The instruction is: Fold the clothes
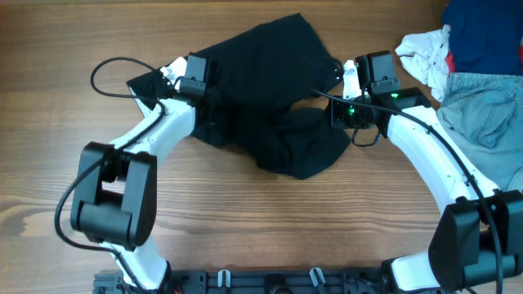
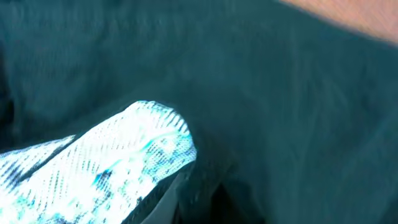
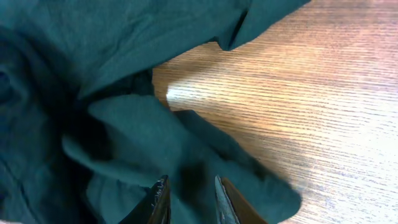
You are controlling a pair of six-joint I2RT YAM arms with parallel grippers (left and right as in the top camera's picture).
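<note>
Denim shorts [image 1: 482, 110], navy garment [image 1: 482, 33], white cloth [image 1: 425, 53]

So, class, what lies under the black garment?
Only the wooden table shows around the black garment. Whatever lies beneath is covered by its overlapping folds.

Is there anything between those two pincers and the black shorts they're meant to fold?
Nothing visible. The right pincer hovers above the black shorts, and the left pincer is pressed into their left edge. The other clothes lie apart at the right.
</note>
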